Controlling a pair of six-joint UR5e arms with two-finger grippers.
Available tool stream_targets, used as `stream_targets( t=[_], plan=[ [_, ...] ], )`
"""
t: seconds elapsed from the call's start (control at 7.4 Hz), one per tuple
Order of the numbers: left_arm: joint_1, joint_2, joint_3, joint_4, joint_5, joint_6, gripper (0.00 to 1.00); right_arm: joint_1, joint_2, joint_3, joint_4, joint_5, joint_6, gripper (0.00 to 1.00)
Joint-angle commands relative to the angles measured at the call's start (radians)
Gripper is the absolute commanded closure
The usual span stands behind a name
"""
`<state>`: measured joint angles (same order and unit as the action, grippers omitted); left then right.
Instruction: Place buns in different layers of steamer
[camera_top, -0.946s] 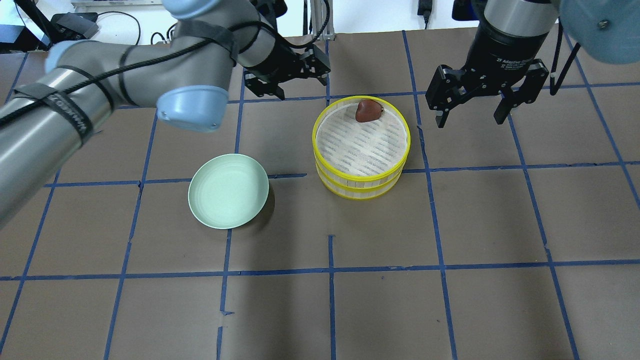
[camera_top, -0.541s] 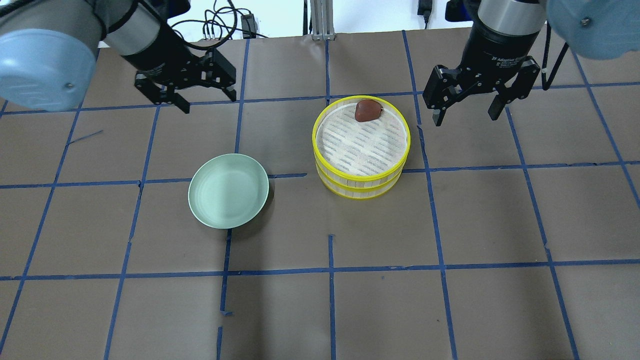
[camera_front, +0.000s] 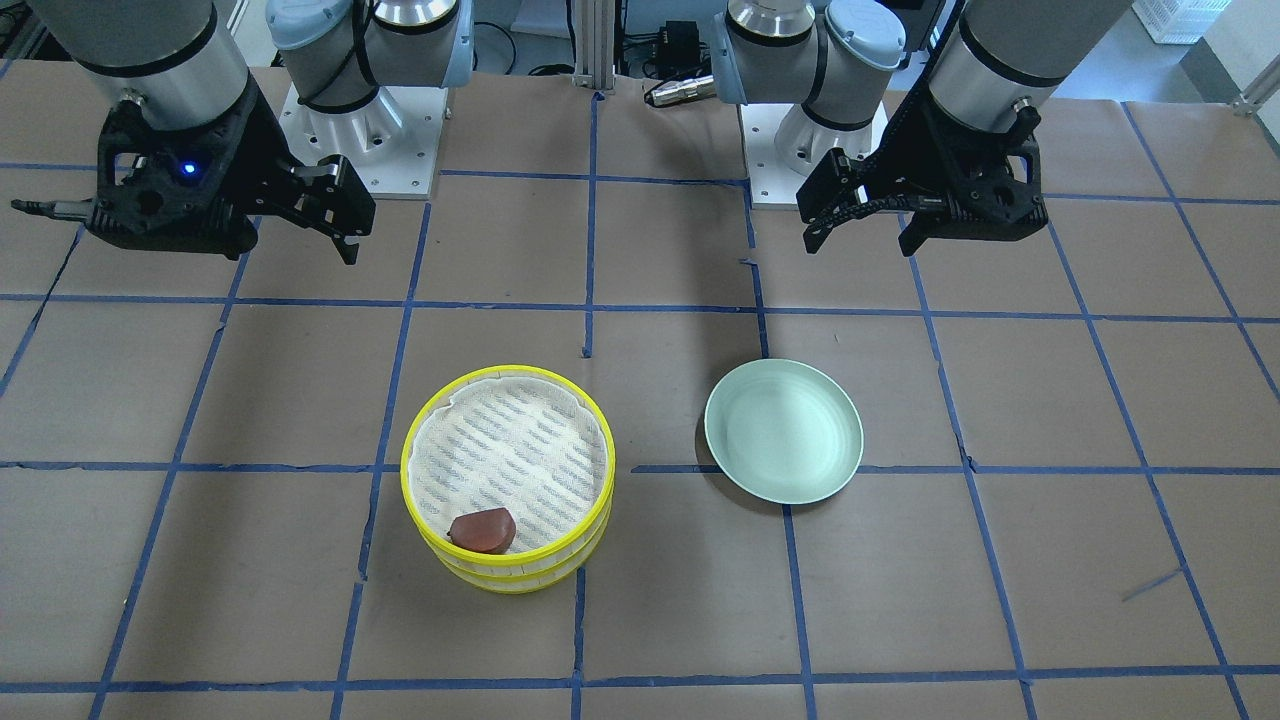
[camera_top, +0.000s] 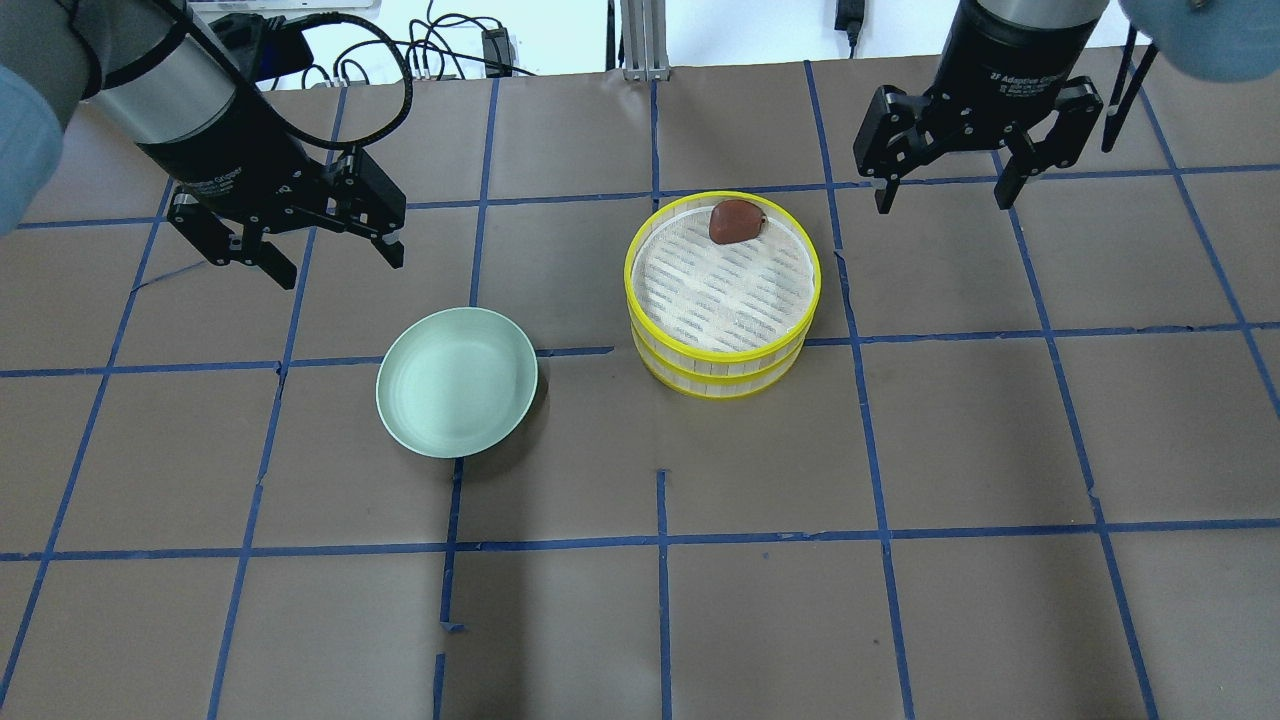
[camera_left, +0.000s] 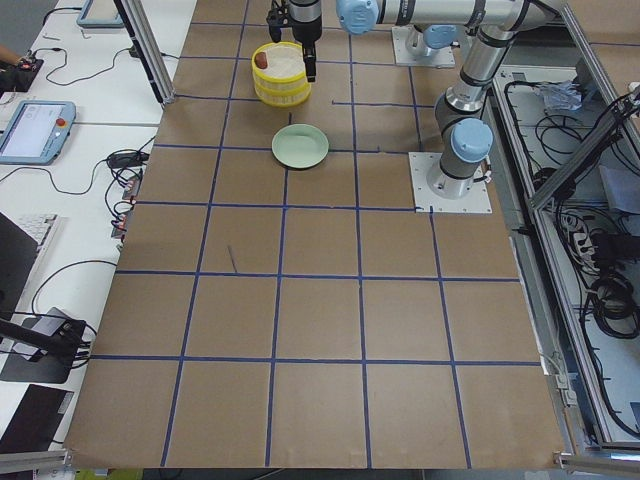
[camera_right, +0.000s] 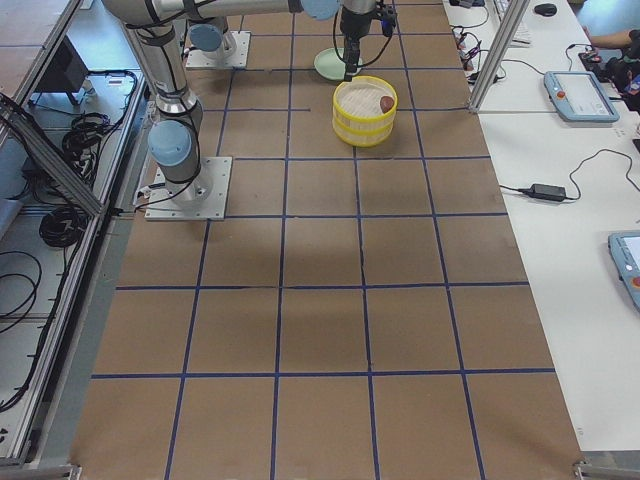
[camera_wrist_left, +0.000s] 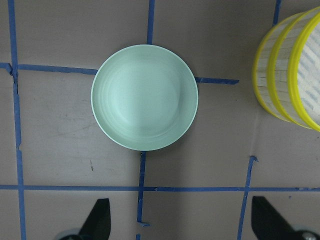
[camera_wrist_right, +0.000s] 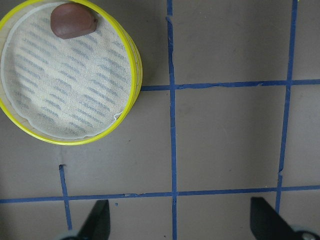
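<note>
Above the worktop (camera_top: 960, 440), on the robot's left side, the left gripper (camera_top: 337, 265) hangs with its two fingers spread wide and nothing between them. Its wrist camera shows both fingertips at the bottom corners of the view, well apart, with bare brown worktop and blue tape lines (camera_wrist_left: 141, 188) between them. Below that camera lies the pale green plate (camera_wrist_left: 144, 97), flat on the worktop, with nothing on it. The gripper is off to the plate's side and clear of it.

On the robot's right side, the right gripper (camera_top: 942, 200) also hangs above the worktop with its fingers wide apart and holding nothing. Its wrist view shows the same spread fingertips over bare worktop.

Between the two arms, to the right of the plate as the robot sees it, stands the steamer (camera_top: 720, 375). Its two yellow-rimmed trays are stacked one on the other, so the lower tray's floor is hidden. It stands apart from the plate, and neither gripper touches it.

The reddish-brown bun (camera_top: 737, 221) lies on the pale slatted floor of the upper tray, against the rim on the side away from the robot. In the front-facing view it sits at the near edge of that tray (camera_front: 483, 531).
</note>
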<state>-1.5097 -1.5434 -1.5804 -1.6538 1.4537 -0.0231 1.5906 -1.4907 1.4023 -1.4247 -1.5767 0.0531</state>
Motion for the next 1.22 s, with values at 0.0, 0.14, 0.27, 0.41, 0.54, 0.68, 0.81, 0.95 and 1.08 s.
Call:
stream_targets(
  t=[0.0, 0.14, 0.27, 0.41, 0.54, 0.68, 0.81, 0.95, 1.08],
  plan=[
    [0.002, 0.015, -0.007, -0.008, 0.005, -0.014, 0.00, -0.014, -0.014, -0.005, 0.003, 0.004, 0.011, 0.00],
    [0.005, 0.016, -0.007, -0.008, 0.007, -0.014, 0.00, -0.006, -0.010, 0.004, -0.002, 0.007, 0.022, 0.00],
    [0.009, 0.016, -0.007, -0.008, 0.007, -0.011, 0.00, -0.005, -0.013, 0.009, -0.016, 0.003, 0.025, 0.00],
    [0.010, 0.017, -0.007, -0.008, 0.010, -0.011, 0.00, -0.004, -0.011, 0.014, -0.037, 0.000, 0.027, 0.00],
    [-0.001, 0.017, -0.012, -0.003, 0.080, -0.011, 0.00, -0.008, -0.011, 0.023, -0.064, -0.008, 0.024, 0.00],
    [-0.001, 0.017, -0.012, -0.003, 0.089, -0.011, 0.00, -0.006, -0.014, 0.023, -0.066, -0.003, 0.025, 0.00],
    [-0.003, 0.019, -0.012, -0.001, 0.088, -0.014, 0.00, -0.006, -0.013, 0.024, -0.066, -0.002, 0.025, 0.00],
    [-0.004, 0.020, -0.013, -0.001, 0.089, -0.012, 0.00, -0.006, -0.013, 0.024, -0.066, -0.003, 0.025, 0.00],
    [-0.009, 0.020, -0.013, -0.001, 0.088, -0.011, 0.00, -0.006, -0.013, 0.024, -0.068, -0.002, 0.025, 0.00]
  ],
)
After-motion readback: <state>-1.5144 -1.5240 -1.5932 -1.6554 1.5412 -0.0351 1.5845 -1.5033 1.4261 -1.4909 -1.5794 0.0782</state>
